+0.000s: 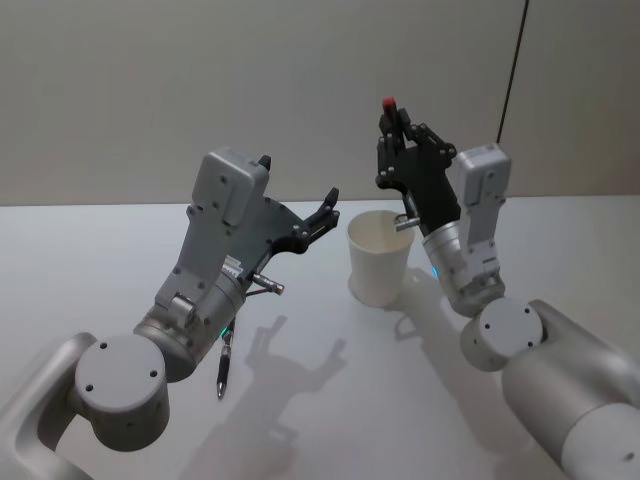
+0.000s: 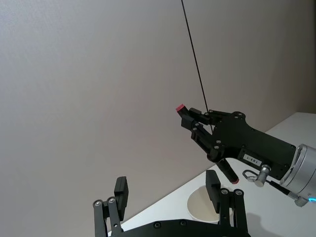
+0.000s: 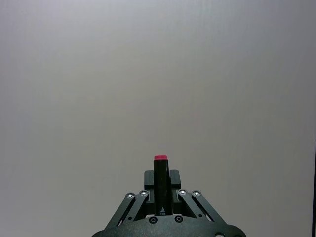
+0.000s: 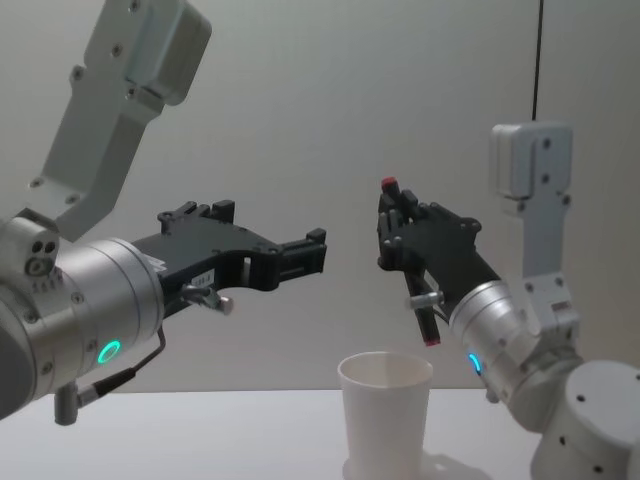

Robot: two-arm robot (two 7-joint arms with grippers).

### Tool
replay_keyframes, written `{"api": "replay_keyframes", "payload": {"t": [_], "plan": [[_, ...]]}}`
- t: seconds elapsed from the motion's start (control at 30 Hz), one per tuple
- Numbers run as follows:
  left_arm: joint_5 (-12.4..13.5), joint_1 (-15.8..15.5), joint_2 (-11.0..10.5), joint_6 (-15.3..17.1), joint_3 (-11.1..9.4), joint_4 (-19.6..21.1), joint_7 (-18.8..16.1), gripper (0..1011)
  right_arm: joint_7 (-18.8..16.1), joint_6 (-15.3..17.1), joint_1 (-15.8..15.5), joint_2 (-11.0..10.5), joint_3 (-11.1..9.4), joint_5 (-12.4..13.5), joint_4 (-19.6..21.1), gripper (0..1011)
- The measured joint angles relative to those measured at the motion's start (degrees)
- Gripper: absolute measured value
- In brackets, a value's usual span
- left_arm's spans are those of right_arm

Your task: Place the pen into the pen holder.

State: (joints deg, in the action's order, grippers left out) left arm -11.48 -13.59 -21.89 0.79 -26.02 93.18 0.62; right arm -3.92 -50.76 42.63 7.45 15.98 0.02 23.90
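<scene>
In the head view, the pen holder (image 1: 378, 262) is seen standing upright on the tabletop (image 1: 320, 400), mouth up. The right gripper (image 1: 391, 128) is raised above and just to the right of the cup. Its jaws are closed on the pen (image 1: 389, 105), whose red top is seen above them. The left gripper (image 1: 322, 215) is held in the air to the left of the pen holder. Its jaws are spread apart, and nothing is held in them.

In the left wrist view, the left gripper's own fingers (image 2: 121, 191) are seen wide apart, and part of the pen holder (image 2: 197, 210) is seen beyond them. Farther off, the pen (image 2: 227, 172) is gripped on a slant by the right gripper (image 2: 195, 123), with its lower red end just above the cup's rim.

In the right wrist view, the pen (image 3: 160, 173) is clamped between the closed jaws against a plain wall (image 3: 158, 74).

In the chest view, the pen (image 4: 427, 325) is held steeply tilted by the right gripper (image 4: 395, 225). Its lower end hangs clear of the pen holder (image 4: 385, 410), above the right side of the rim. The left gripper (image 4: 312, 252) is levelled higher up, to the cup's left.
</scene>
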Motion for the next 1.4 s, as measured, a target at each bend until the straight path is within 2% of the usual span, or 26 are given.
{"api": "replay_keyframes", "payload": {"t": [0.13,0.43,0.63,1.2,1.3,1.33,1.4], "plan": [[0.0,0.0,0.0,0.0,0.0,0.0,0.0,1003,0.43,-2.63,1.87,0.82,0.07,0.07,-4.5,166],[0.0,0.0,0.0,0.0,0.0,0.0,0.0,1003,1.87,-7.0,4.69,2.33,0.34,0.0,-11.49,166],[0.0,0.0,0.0,0.0,0.0,0.0,0.0,1003,2.92,-8.72,5.84,3.09,0.64,-0.49,-14.57,166],[0.0,0.0,0.0,0.0,0.0,0.0,0.0,1003,5.66,-10.7,7.14,3.93,1.18,-2.21,-18.21,166],[0.0,0.0,0.0,0.0,0.0,0.0,0.0,1003,6.08,-10.86,7.24,3.97,1.2,-2.49,-18.5,204],[0.0,0.0,0.0,0.0,0.0,0.0,0.0,1003,6.27,-10.91,7.3,3.97,1.2,-2.62,-18.65,264],[0.0,0.0,0.0,0.0,0.0,0.0,0.0,1003,6.48,-10.97,7.35,3.98,1.2,-2.76,-18.75,320]]}}
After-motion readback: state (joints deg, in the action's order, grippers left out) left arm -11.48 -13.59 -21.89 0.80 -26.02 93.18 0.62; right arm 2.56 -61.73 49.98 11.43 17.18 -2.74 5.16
